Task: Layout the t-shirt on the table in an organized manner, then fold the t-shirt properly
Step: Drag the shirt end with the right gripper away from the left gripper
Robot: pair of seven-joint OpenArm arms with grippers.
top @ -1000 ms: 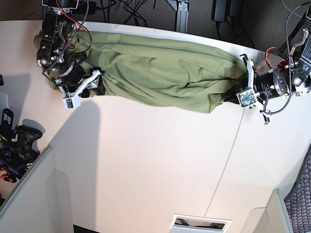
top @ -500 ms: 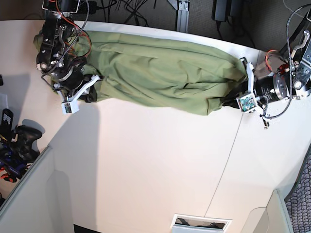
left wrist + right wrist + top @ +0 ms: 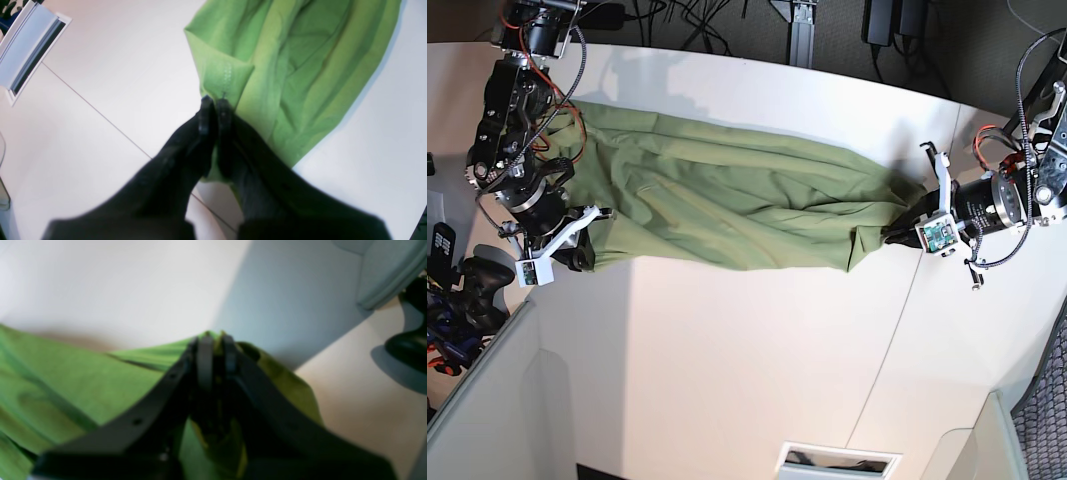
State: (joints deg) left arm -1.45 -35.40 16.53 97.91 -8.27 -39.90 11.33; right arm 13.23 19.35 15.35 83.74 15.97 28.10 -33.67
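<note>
Soft wrinkly olive-green cotton t-shirt point(image 3: 727, 205) stretched between both hands on white smooth table point(image 3: 747, 350). Left gripper point(image 3: 213, 100) pinched shut on hem corner. Right gripper point(image 3: 215, 340) pinched shut on bunched edge. Probably light, floppy; best grabbed at corners.

My left gripper point(image 3: 213, 100) and right gripper point(image 3: 215, 338): jaws pinched together on cloth, my arms spread wide apart.
</note>
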